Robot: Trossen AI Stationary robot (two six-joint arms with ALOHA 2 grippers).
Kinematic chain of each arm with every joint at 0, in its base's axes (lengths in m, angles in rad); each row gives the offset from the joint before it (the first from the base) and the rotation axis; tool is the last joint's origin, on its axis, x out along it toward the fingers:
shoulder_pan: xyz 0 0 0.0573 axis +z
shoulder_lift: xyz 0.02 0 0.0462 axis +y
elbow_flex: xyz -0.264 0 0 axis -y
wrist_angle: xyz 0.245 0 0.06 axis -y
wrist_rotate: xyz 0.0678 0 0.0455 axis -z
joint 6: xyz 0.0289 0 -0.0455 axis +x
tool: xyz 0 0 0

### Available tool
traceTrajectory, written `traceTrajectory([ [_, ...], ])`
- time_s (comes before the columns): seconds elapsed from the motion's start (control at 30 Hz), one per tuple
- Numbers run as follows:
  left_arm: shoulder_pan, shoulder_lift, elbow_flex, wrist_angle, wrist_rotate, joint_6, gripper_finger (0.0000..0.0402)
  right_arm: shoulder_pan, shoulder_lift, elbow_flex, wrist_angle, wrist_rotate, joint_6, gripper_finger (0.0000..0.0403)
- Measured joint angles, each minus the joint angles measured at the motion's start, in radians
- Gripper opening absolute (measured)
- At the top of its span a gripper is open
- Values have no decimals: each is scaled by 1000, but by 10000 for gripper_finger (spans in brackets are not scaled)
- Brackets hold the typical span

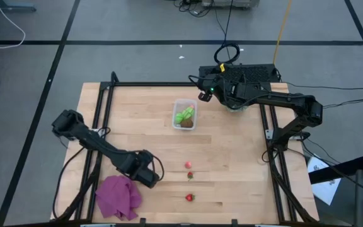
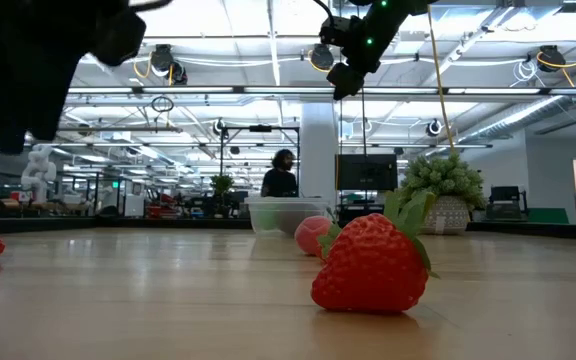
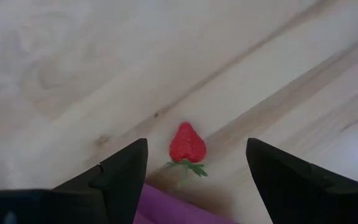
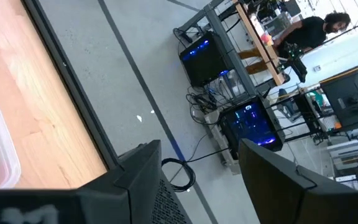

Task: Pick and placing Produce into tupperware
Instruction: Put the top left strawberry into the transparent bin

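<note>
Two red strawberries (image 1: 188, 165) (image 1: 190, 176) (image 1: 190, 197) and a small round pink fruit lie on the wooden table, near the middle of its near half. The clear tupperware (image 1: 184, 115) stands farther back, with light green pieces (image 1: 183, 115) and a brown piece (image 1: 186, 123) inside it. My left gripper (image 1: 150, 178) hangs open above the table, pointing down, left of the strawberries. In the left wrist view a strawberry (image 3: 187, 144) lies on the wood, in line with the gap between the fingers and untouched. My right gripper (image 1: 205, 94) hovers open, high over the far edge beside the tupperware.
A crumpled purple cloth (image 1: 118, 195) lies at the near left corner, just beside my left gripper. A spiky potted plant (image 2: 448, 190) stands at the far right under the right arm. Black frame rails (image 1: 99, 113) run along the table's sides. A person (image 2: 281, 175) is in the room beyond.
</note>
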Motion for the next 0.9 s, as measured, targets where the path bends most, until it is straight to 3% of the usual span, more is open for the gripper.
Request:
traceTrajectory([
  [0.9, -20, 95, -1, 65, 67, 50, 273, 80, 0, 0, -28, 0, 19, 203],
])
